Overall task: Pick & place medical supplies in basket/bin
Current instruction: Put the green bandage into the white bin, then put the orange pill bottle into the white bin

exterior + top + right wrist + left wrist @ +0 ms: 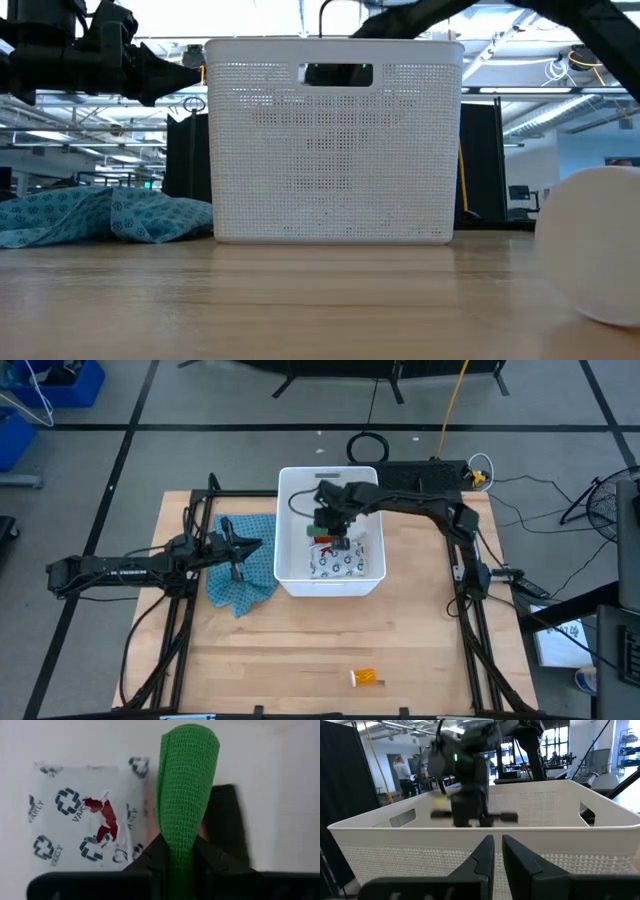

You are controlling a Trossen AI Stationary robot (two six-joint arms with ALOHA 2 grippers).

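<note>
Green packet [187, 795] pinched in right claw [181, 851] above white tub [290, 575], left claw [497, 851] closed beside it

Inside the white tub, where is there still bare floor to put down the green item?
In the white plastic tub, the far half of the floor is bare, toward the handle slot. The near half is crowded: the white pouch with dark pattern lies there, under the right gripper holding the green knitted roll.

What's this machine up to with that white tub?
The right gripper is down inside the white tub, shut on a green packet above a white patterned pouch lying on the bottom. The left gripper waits over the teal cloth. An orange vial lies on the table, not yet collected.
</note>
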